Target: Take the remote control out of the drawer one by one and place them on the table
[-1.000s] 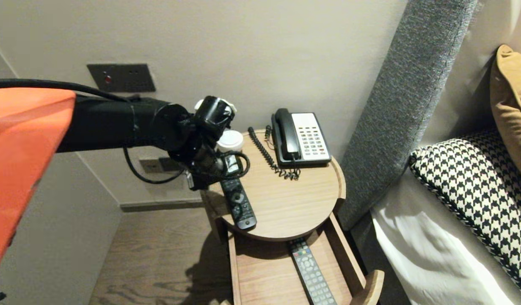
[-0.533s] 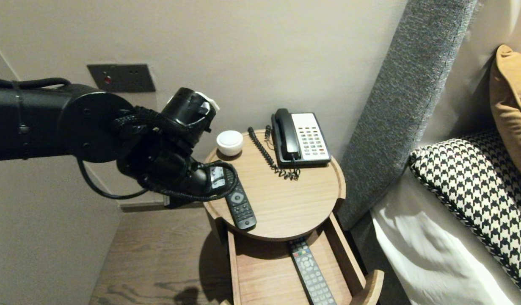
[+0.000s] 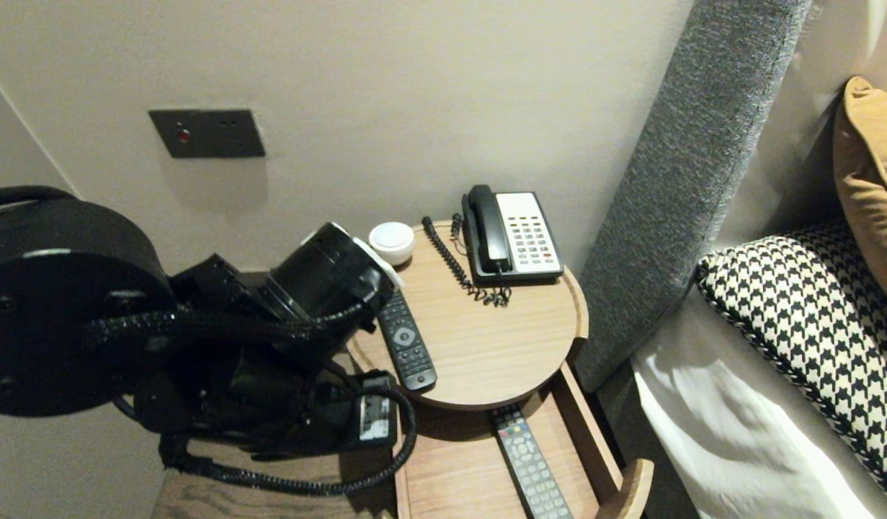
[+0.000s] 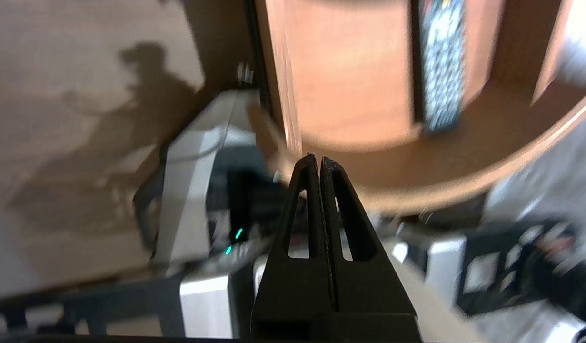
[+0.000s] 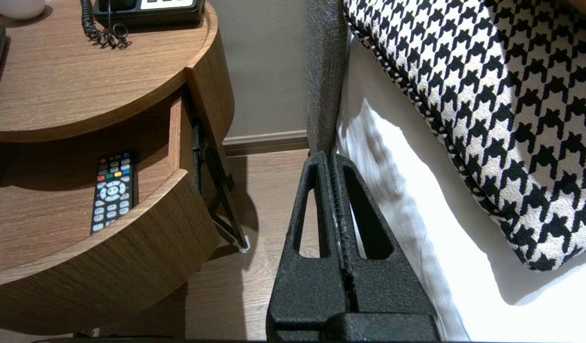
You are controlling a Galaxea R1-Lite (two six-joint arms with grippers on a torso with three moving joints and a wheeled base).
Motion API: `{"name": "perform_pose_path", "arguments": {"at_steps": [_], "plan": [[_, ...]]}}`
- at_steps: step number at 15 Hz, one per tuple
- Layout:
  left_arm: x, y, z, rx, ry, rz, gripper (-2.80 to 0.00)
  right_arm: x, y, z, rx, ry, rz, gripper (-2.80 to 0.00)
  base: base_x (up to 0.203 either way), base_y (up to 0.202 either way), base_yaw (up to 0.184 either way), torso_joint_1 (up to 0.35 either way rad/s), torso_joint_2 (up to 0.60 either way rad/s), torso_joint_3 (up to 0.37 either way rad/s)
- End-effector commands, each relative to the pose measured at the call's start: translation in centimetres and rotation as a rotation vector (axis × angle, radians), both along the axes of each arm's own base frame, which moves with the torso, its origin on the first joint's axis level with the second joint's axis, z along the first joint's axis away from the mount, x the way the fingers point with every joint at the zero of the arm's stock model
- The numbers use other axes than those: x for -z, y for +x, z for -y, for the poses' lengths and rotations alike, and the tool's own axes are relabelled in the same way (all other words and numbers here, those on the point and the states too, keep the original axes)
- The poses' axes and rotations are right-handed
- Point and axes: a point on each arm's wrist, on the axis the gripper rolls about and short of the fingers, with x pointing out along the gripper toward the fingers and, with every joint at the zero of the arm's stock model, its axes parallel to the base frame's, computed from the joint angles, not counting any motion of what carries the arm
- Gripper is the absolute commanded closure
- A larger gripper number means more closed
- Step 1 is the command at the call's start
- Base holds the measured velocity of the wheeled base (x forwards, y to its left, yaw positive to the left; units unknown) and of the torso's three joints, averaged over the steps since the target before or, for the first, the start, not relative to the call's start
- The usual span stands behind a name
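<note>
The grey remote point(image 4: 440, 71) lies flat in the open drawer point(image 4: 350, 85), beyond the fingertips of the left gripper point(image 4: 319, 159) and apart from them. I read the left fingers as clenched pad to pad, grasping nothing. Their tips are nearest the drawer's side wall, but blur prevents me from confirming contact.

Over the drawer, the black remote point(image 3: 407, 339) rests on the round tabletop point(image 3: 501, 339), with the white bowl point(image 3: 391, 241) and telephone point(image 3: 511, 236) farther back.

The right gripper point(image 5: 332, 156) is parked, with its fingers clenched and empty, over the floor point(image 5: 254, 200). The drawer is on the robot's left of these fingers, the houndstooth pillow point(image 5: 488, 119) on their right.
</note>
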Motion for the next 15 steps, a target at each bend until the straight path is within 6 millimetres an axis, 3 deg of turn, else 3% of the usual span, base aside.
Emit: {"name": "perform_pose_path", "arguments": {"at_steps": [1,5,11,15], "plan": [[2.1,-1.6,1.8,0.021,0.079,-0.050,0.00,1.1,0.3,0.0,0.000,0.000,-0.040,0.00,0.000,0.000,0.000,0.000,0.00,0.000],[5.4,-1.6,2.4,-0.006,0.191,-0.104,0.00,1.1,0.3,0.0,0.000,0.000,-0.040,0.00,0.000,0.000,0.000,0.000,0.00,0.000],[4.4,1.1,7.5,0.031,0.056,-0.088,0.00,1.1,0.3,0.0,0.000,0.000,-0.040,0.00,0.000,0.000,0.000,0.000,0.00,0.000],[5.7,2.5,10.3,0.026,0.054,-0.100,0.00,1.1,0.3,0.0,0.000,0.000,-0.040,0.00,0.000,0.000,0.000,0.000,0.00,0.000]]}}
